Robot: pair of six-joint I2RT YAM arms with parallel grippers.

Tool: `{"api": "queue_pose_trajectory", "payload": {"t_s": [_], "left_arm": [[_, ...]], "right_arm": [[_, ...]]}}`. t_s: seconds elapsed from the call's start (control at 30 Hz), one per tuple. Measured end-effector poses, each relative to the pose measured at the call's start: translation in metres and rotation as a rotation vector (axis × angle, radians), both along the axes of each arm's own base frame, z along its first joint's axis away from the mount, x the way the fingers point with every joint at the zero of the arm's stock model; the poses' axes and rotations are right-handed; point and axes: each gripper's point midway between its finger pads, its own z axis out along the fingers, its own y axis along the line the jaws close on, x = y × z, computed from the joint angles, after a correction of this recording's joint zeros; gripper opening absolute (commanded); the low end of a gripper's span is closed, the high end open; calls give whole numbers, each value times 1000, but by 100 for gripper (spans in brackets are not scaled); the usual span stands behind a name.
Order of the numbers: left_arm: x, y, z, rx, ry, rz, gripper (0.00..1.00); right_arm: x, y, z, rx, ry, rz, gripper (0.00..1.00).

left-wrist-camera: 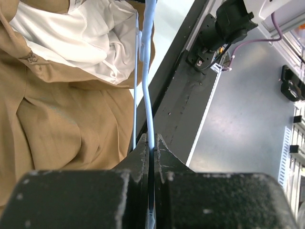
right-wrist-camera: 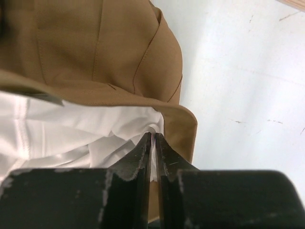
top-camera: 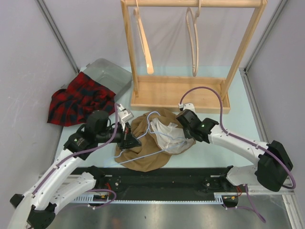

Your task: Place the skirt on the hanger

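A tan skirt [top-camera: 145, 160] with white lining [top-camera: 167, 133] lies crumpled on the table between the arms. A thin pale-blue wire hanger [top-camera: 141, 155] lies across it. My left gripper [top-camera: 129, 141] is shut on the hanger's wire; in the left wrist view the hanger [left-wrist-camera: 148, 107] runs out from between the closed fingertips of the left gripper [left-wrist-camera: 152, 142], beside the skirt [left-wrist-camera: 57, 124]. My right gripper [top-camera: 184, 125] sits at the skirt's right edge. In the right wrist view the right gripper [right-wrist-camera: 154, 136] pinches a fold of white lining [right-wrist-camera: 71, 131] under the skirt's tan waistband [right-wrist-camera: 95, 47].
A wooden rack [top-camera: 190, 90] stands behind the skirt with two wooden hangers [top-camera: 145, 45] [top-camera: 193, 45] on its bar. A red plaid garment [top-camera: 76, 99] spills from a grey tray [top-camera: 112, 74] at the back left. A black rail [top-camera: 157, 176] lines the near edge.
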Motion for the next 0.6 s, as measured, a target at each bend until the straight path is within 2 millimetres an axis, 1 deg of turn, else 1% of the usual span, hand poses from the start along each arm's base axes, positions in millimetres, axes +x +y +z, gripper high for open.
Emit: {"api": "queue_pose_trajectory", "payload": {"t_s": [0.17, 0.4, 0.6], "left_arm": [[5, -8, -5, -30, 40, 13, 0], [8, -21, -15, -67, 112, 29, 0], [14, -29, -22, -87, 152, 66, 0]], "right_arm": [[-3, -1, 11, 28, -19, -5, 11], [-7, -4, 15, 40, -15, -17, 11], [-11, -5, 23, 66, -27, -21, 11]]}}
